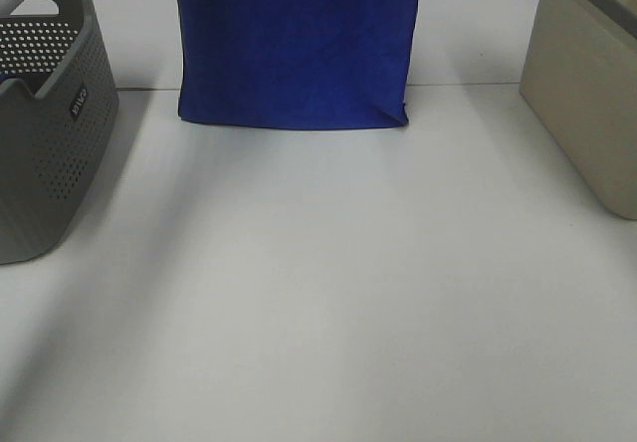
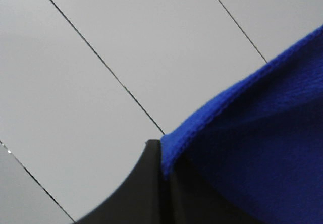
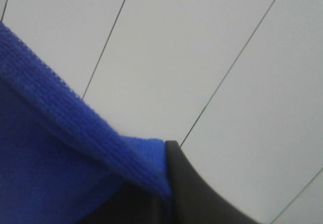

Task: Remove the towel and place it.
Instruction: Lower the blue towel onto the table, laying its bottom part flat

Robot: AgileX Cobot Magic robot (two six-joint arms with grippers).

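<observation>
The royal-blue towel (image 1: 299,44) hangs flat like a curtain at the back middle of the white table (image 1: 318,293). Its lower edge is just above or on the tabletop; I cannot tell which. Its top runs out of the exterior view, and neither gripper shows there. In the left wrist view, my left gripper (image 2: 164,156) is shut on a stitched top corner of the towel (image 2: 262,133). In the right wrist view, my right gripper (image 3: 166,183) is shut on the other top corner of the towel (image 3: 50,158). Both wrist views look past the cloth at white panels with dark seams.
A grey perforated basket (image 1: 40,133) stands at the table's left edge. A beige bin (image 1: 587,94) stands at the right edge. The towel hangs between them, behind the bare tabletop in front.
</observation>
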